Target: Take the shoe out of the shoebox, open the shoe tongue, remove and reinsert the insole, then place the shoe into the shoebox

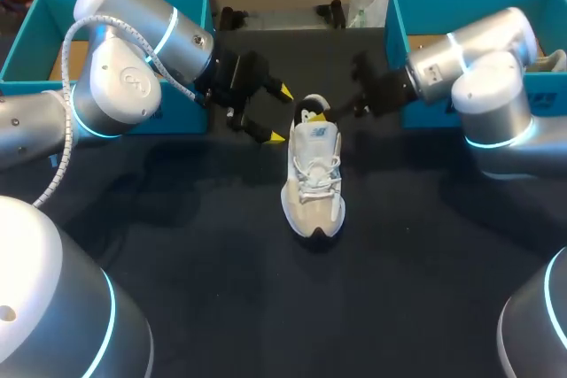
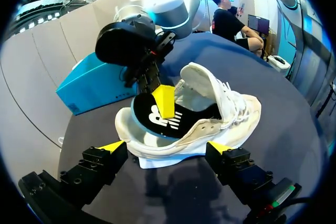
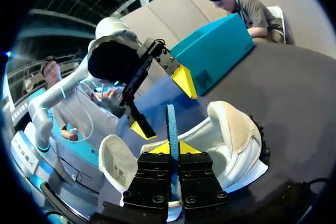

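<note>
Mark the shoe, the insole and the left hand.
shoe [image 1: 313, 173], head view, on the laces.
insole [image 3: 171, 124], right wrist view, on its upright blue edge.
left hand [image 1: 281, 114], head view, midway between its yellow tips.

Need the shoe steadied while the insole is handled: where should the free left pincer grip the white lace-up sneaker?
Probably the white lace-up sneaker by its midfoot side wall facing the left pincer, coming from above, one finger inside. Its tongue stands up, so the mouth is open, and the right pincer holds the black insole at the heel.
</note>
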`<state>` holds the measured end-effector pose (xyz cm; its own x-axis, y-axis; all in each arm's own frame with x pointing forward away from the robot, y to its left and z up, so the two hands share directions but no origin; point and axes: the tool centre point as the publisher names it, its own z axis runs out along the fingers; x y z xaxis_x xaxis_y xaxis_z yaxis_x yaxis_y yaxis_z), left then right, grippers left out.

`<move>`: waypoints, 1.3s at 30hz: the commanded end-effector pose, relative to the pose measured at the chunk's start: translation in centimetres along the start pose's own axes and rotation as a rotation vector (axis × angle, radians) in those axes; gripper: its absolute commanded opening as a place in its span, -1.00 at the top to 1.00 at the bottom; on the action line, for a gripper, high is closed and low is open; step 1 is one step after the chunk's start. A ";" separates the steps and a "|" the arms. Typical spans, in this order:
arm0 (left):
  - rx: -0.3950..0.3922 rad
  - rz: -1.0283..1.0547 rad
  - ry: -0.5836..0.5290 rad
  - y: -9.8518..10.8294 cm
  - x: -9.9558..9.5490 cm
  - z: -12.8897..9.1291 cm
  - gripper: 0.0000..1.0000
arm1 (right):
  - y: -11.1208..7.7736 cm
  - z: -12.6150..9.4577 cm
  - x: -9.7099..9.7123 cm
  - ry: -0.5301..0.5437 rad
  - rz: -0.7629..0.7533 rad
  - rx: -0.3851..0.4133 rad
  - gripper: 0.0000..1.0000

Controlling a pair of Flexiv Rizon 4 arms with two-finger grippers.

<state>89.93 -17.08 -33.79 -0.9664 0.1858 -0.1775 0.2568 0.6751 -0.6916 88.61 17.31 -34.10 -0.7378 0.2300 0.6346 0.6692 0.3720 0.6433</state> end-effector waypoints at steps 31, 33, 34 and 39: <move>-0.003 0.000 0.002 -0.1 0.0 0.0 -1.00 | 0.4 0.0 0.6 -0.033 -0.010 0.007 0.32; -0.003 0.000 0.002 -0.1 0.0 0.0 -1.00 | 0.5 0.0 0.5 -0.032 -0.015 0.007 0.33; -0.003 0.000 0.002 -0.1 0.0 0.0 -1.00 | 0.6 -0.1 0.5 -0.034 -0.018 0.007 0.33; -0.003 0.000 0.002 -0.1 0.0 0.0 -1.00 | 1.2 -0.5 0.6 -0.049 -0.036 0.009 0.32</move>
<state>89.93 -17.08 -33.79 -0.9664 0.1858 -0.1775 0.2569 0.6751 -0.6916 88.87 17.28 -33.10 -0.7642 0.2571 0.5916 0.6428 0.3796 0.6654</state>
